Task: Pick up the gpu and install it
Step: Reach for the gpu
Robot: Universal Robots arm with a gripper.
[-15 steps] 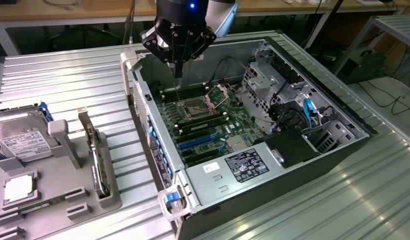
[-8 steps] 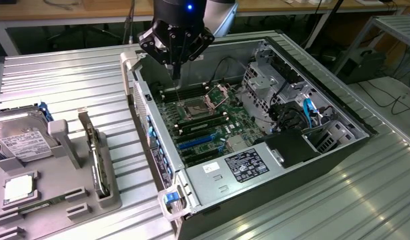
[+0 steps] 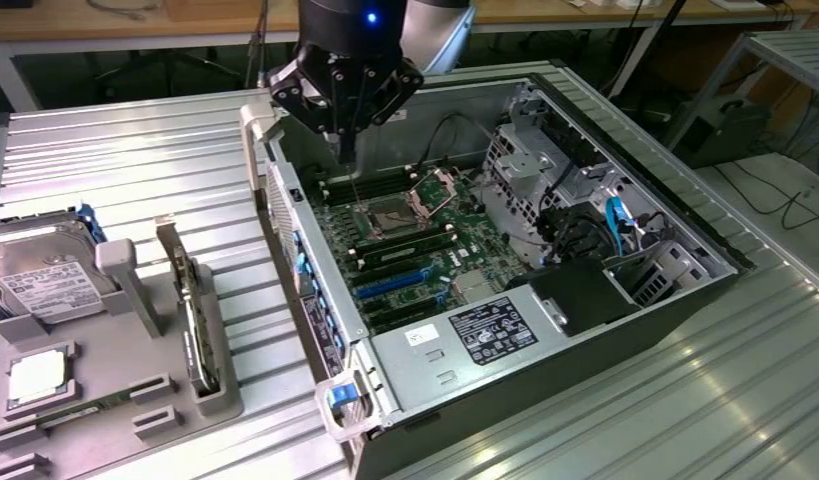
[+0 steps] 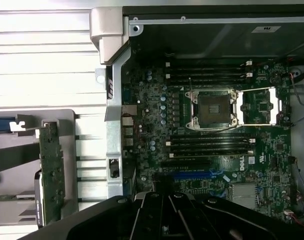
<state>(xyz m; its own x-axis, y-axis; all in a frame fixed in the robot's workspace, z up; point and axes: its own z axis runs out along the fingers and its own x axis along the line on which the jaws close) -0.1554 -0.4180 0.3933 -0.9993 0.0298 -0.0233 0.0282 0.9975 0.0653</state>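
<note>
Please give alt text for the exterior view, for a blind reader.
A black gripper, shut and empty, hangs over an open grey computer case; the thin dark gpu card stands in a grey holder on the exterior view's left.

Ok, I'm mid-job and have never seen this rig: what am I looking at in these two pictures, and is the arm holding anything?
The black machine at the top of the exterior view is a robot arm ending in a gripper, its two-fingered hand. That picture comes from a camera standing off the arm. The other comes from a camera on the arm's wrist, looking down past the fingers into the open computer case.

The case lies on its side on a ribbed metal table, with its motherboard exposed. Beside it, a grey tray holds loose parts, among them a hard drive and the gpu, a thin card standing on edge.

The gripper is shut and holds nothing. It hangs over the case, apart from the gpu.
</note>
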